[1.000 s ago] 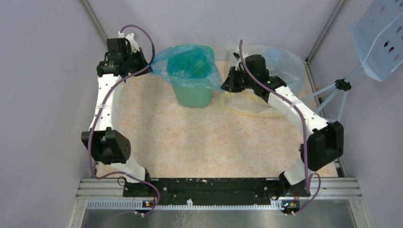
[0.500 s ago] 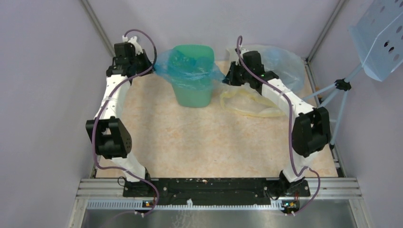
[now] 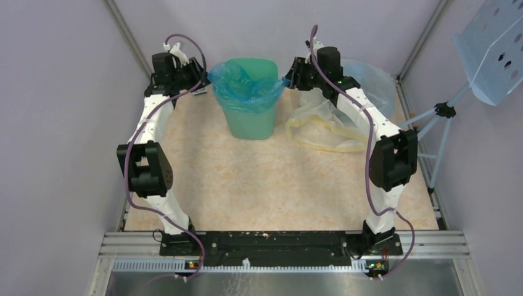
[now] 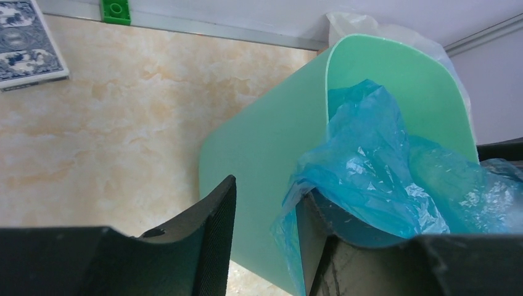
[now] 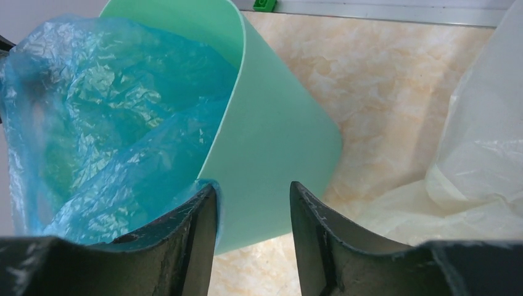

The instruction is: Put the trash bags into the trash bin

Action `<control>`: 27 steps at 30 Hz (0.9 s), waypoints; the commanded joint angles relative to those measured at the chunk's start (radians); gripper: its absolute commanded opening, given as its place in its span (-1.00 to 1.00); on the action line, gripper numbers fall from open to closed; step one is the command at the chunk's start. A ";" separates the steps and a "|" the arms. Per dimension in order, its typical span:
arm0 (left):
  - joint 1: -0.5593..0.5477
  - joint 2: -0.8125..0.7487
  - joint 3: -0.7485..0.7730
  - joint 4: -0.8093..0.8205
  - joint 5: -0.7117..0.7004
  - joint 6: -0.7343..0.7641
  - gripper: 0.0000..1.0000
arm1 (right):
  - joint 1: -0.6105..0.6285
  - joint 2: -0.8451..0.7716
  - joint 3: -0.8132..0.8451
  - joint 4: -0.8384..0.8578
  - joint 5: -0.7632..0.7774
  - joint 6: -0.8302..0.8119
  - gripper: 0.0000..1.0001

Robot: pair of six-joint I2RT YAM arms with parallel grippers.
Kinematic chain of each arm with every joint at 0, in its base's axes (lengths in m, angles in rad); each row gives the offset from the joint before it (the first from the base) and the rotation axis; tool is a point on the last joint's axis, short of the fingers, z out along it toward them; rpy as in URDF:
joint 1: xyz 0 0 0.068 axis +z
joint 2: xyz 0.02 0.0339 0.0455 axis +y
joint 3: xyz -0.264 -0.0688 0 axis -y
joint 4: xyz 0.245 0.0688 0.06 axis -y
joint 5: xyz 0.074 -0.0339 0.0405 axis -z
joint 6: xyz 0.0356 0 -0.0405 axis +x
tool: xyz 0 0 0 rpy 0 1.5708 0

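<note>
L gripper (image 4: 266,191) spread, blue bag (image 4: 382,179) draped over its rt finger (image 4: 321,246); R gripper (image 5: 253,186) spread, green bin (image 5: 277,135) wall btwn fingers (image 5: 185,246); pale bag (image 5: 481,160) rt of it.

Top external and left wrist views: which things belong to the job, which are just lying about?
Job: green trash bin; blue trash bag in it; pale yellowish trash bag; light blue trash bag beyond.
Lying about: playing-card box; perforated blue panel.
</note>
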 commanded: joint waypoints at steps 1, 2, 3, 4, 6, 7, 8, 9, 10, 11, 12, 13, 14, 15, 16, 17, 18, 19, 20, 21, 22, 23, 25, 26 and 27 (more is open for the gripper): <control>0.004 0.042 0.048 0.104 0.060 -0.055 -0.06 | -0.024 0.064 0.085 0.037 -0.040 0.027 -0.07; 0.005 0.054 0.050 0.118 0.084 -0.073 -0.06 | -0.031 0.083 0.103 0.038 -0.050 0.036 -0.08; 0.005 0.068 0.051 0.137 0.105 -0.089 -0.06 | -0.033 0.103 0.119 0.040 -0.056 0.047 -0.13; 0.005 0.082 0.053 0.153 0.128 -0.108 -0.07 | -0.035 0.121 0.138 0.041 -0.067 0.053 -0.16; 0.004 0.110 0.062 0.173 0.172 -0.136 -0.12 | -0.038 0.152 0.154 0.070 -0.130 0.052 -0.18; 0.004 0.123 0.068 0.178 0.200 -0.145 -0.15 | -0.039 0.158 0.145 0.108 -0.170 0.055 -0.18; 0.004 0.142 0.077 0.174 0.233 -0.157 -0.16 | -0.040 0.160 0.125 0.153 -0.214 0.066 -0.19; 0.004 0.157 0.088 0.170 0.272 -0.166 -0.16 | -0.042 0.158 0.093 0.199 -0.256 0.079 -0.19; 0.004 0.171 0.103 0.163 0.314 -0.178 -0.16 | -0.043 0.151 0.062 0.270 -0.294 0.091 -0.19; 0.004 0.181 0.107 0.161 0.347 -0.191 -0.17 | -0.044 0.139 0.027 0.320 -0.326 0.101 -0.19; 0.004 0.186 0.104 0.162 0.378 -0.203 -0.18 | -0.044 0.124 -0.012 0.375 -0.349 0.113 -0.19; 0.005 0.186 0.096 0.162 0.404 -0.212 -0.19 | -0.044 0.106 -0.054 0.428 -0.366 0.123 -0.20; 0.003 0.182 0.083 0.169 0.419 -0.218 -0.23 | -0.044 0.090 -0.093 0.472 -0.381 0.135 -0.22; 0.001 0.170 0.063 0.178 0.435 -0.224 -0.25 | -0.043 0.071 -0.131 0.509 -0.394 0.145 -0.24; 0.000 0.158 0.040 0.183 0.443 -0.226 -0.26 | -0.043 0.052 -0.167 0.540 -0.405 0.154 -0.26; -0.003 0.141 0.016 0.186 0.449 -0.223 -0.26 | -0.042 0.032 -0.204 0.565 -0.408 0.165 -0.27; -0.006 0.121 -0.012 0.187 0.453 -0.219 -0.27 | -0.043 0.014 -0.244 0.586 -0.411 0.178 -0.28; -0.009 0.100 -0.036 0.187 0.456 -0.213 -0.27 | -0.043 -0.009 -0.280 0.607 -0.414 0.188 -0.28; -0.010 0.076 -0.064 0.185 0.461 -0.206 -0.27 | -0.042 -0.031 -0.323 0.628 -0.417 0.197 -0.28; -0.011 0.055 -0.089 0.181 0.463 -0.202 -0.27 | -0.042 -0.058 -0.365 0.649 -0.418 0.204 -0.29; -0.012 0.032 -0.113 0.174 0.468 -0.195 -0.27 | -0.040 -0.085 -0.406 0.667 -0.416 0.208 -0.29; -0.011 0.008 -0.134 0.159 0.469 -0.184 -0.27 | -0.039 -0.110 -0.442 0.676 -0.412 0.209 -0.29; -0.011 -0.043 -0.164 0.093 0.459 -0.142 -0.27 | -0.034 -0.173 -0.505 0.684 -0.405 0.206 -0.29; -0.012 -0.063 -0.179 0.062 0.456 -0.116 -0.27 | -0.031 -0.198 -0.541 0.682 -0.403 0.202 -0.29; -0.012 -0.089 -0.195 0.034 0.454 -0.107 -0.27 | -0.027 -0.222 -0.557 0.678 -0.399 0.197 -0.29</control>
